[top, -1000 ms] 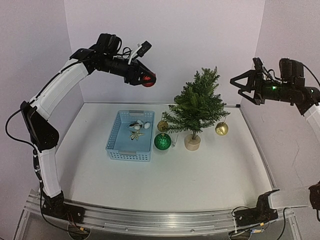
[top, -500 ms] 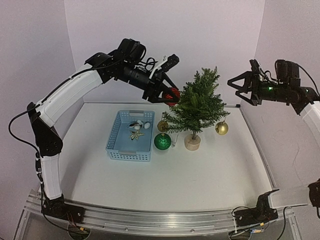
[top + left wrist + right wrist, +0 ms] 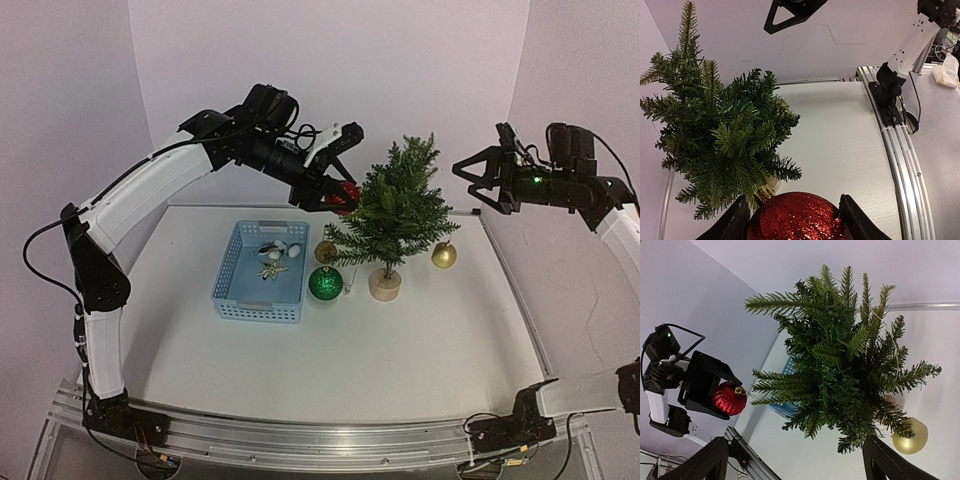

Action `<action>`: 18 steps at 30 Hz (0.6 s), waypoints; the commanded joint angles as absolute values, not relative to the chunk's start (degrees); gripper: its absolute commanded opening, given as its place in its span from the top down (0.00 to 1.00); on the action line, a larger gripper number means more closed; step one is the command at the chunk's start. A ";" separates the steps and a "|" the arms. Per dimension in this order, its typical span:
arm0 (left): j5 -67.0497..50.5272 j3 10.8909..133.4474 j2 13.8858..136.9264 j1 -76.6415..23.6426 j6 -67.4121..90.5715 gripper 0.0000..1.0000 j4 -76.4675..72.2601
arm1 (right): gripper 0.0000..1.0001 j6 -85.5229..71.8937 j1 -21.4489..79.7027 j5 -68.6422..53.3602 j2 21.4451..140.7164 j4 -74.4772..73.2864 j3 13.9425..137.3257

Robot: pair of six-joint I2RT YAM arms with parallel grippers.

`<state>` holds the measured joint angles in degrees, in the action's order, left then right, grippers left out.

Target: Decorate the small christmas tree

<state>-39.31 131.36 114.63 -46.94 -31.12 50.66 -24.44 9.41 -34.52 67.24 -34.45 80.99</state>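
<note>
The left fingers (image 3: 340, 190), clenching a red bauble (image 3: 797, 218), are now reaching the tree (image 3: 392, 212), which is standing mid-bench (image 3: 400, 340) beside the basket (image 3: 258, 292). Hanging looks imminent. The right fingers (image 3: 470, 186) are hovering spread.

Small christmas tree (image 3: 840, 375) at centre of view. Left of tree, near branch tips but apart: red glitter ball (image 3: 730, 398), clamped in left gripper (image 3: 722, 396). Lower right of tree: gold ball (image 3: 910, 436) just under branch. Blue basket (image 3: 781, 410) mostly hidden behind tree. Right gripper (image 3: 800, 465) spread wide below tree.
</note>
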 commanded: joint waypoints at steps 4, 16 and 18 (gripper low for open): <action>-37.12 130.16 113.42 -46.86 -33.93 0.51 50.79 | 0.07 -24.89 9.30 -35.68 66.97 -32.09 80.59; -38.33 128.00 113.21 -50.47 -34.31 0.53 50.11 | 0.07 -24.58 9.23 -36.18 66.73 -31.83 79.39; -37.80 130.79 113.72 -50.45 -33.17 0.53 49.82 | 0.07 -24.49 9.28 -36.40 66.48 -31.85 79.23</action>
<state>-38.52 127.01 114.63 -49.93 -33.24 51.08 -24.56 9.41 -34.79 67.24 -33.52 79.82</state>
